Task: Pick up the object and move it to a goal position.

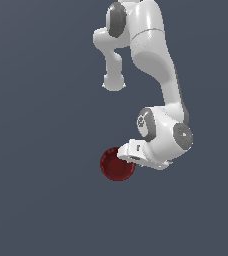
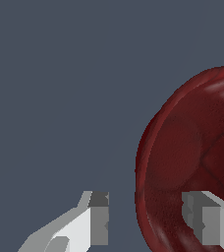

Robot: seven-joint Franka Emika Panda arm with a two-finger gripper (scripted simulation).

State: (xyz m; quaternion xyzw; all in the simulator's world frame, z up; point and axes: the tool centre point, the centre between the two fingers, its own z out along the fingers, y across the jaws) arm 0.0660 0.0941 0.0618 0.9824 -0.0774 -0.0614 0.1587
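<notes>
The two grey fingers (image 2: 98, 219) are spread apart. One finger sits inside the dark red bowl (image 2: 192, 157) and the other is outside it, so the bowl's rim is in the gap between them. I cannot tell if they touch the rim. In the exterior view the bowl (image 1: 116, 165) is right at the tip of the white gripper (image 1: 127, 152), on its left side. The big white arm (image 1: 153, 55) bends down from above.

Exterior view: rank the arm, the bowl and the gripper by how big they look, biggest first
1. Arm, by far the largest.
2. Bowl.
3. Gripper, though only part of it shows clear of the wrist, and it looks about as wide as the bowl, so this last ranking is unsure.
</notes>
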